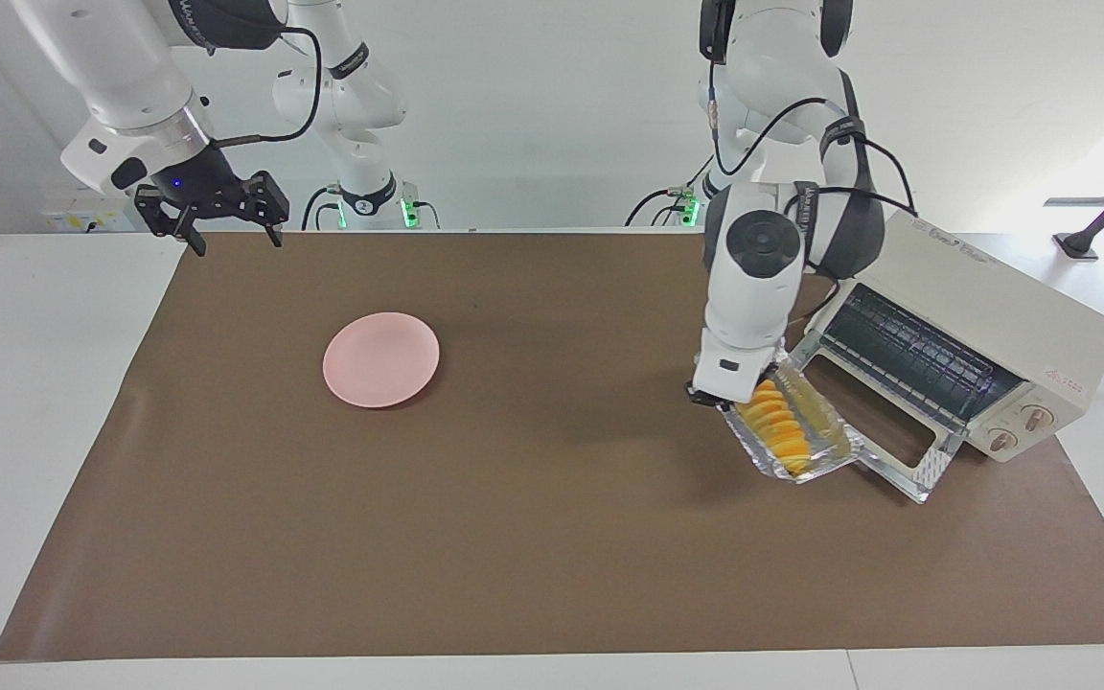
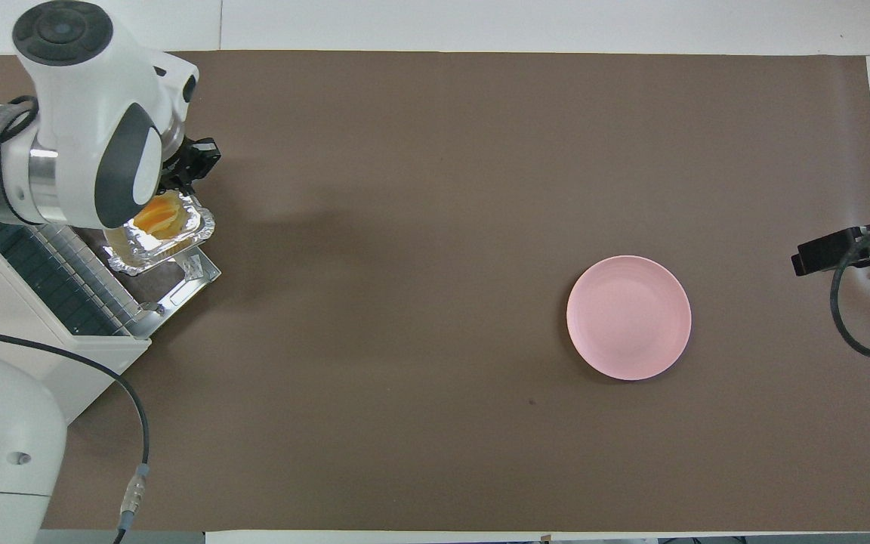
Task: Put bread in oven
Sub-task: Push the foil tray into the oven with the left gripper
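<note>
The bread (image 1: 774,428) (image 2: 157,215), a yellow-orange sliced loaf, lies in a crinkled foil tray (image 1: 806,462) (image 2: 149,255). My left gripper (image 1: 717,396) (image 2: 192,160) is shut on the tray's rim and holds it tilted in the air over the open door (image 1: 873,450) (image 2: 178,291) of the oven (image 1: 983,307) (image 2: 20,355). The oven is cream-white, at the left arm's end of the table, and its wire rack shows inside. My right gripper (image 1: 236,240) hangs open and holds nothing, over the middle of the mat's edge at the right arm's end.
A round pink plate (image 1: 381,359) (image 2: 628,317) lies on the brown mat (image 1: 514,537) toward the right arm's end. The oven's two knobs (image 1: 1020,427) face away from the robots. A power cable runs off the oven's side.
</note>
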Controlling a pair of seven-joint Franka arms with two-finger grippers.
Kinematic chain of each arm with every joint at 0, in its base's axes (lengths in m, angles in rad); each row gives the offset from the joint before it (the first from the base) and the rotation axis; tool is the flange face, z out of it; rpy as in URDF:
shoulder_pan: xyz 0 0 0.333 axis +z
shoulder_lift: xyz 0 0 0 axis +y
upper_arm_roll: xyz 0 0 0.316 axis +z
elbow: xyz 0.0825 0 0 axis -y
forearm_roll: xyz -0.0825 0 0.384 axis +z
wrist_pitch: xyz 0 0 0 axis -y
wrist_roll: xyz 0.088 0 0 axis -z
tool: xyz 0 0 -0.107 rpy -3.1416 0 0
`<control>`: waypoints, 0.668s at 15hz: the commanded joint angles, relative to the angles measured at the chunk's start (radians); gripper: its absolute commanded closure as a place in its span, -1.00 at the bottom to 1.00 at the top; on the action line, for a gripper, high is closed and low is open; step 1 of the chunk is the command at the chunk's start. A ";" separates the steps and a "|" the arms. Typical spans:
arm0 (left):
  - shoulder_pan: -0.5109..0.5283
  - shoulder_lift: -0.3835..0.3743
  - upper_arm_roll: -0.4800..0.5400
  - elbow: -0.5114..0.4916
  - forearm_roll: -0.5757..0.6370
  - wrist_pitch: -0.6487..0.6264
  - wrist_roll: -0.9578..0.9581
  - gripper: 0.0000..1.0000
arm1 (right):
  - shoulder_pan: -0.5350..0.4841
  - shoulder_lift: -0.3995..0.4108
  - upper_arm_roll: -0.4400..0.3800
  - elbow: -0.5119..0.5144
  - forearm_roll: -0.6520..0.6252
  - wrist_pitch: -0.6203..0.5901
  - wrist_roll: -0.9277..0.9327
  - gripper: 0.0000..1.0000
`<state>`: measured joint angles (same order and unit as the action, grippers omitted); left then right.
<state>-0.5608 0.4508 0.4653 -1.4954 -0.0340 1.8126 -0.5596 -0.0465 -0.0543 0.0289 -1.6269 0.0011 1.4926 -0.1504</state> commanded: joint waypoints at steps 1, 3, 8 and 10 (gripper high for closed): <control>0.068 -0.014 -0.008 -0.031 0.013 0.014 0.077 1.00 | -0.018 -0.019 0.014 -0.022 -0.009 0.000 -0.014 -1.00; 0.090 -0.040 -0.007 -0.086 0.013 0.026 0.115 1.00 | -0.018 -0.019 0.014 -0.022 -0.009 0.000 -0.014 -1.00; 0.090 -0.083 -0.008 -0.192 0.013 0.076 0.116 1.00 | -0.018 -0.019 0.014 -0.022 -0.007 0.000 -0.014 -1.00; 0.090 -0.087 -0.007 -0.198 0.013 0.067 0.109 1.00 | -0.018 -0.019 0.014 -0.022 -0.009 0.000 -0.014 -1.00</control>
<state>-0.4635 0.4167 0.4590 -1.6321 -0.0341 1.8583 -0.4409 -0.0465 -0.0543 0.0289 -1.6270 0.0011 1.4926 -0.1504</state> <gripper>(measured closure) 0.982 0.000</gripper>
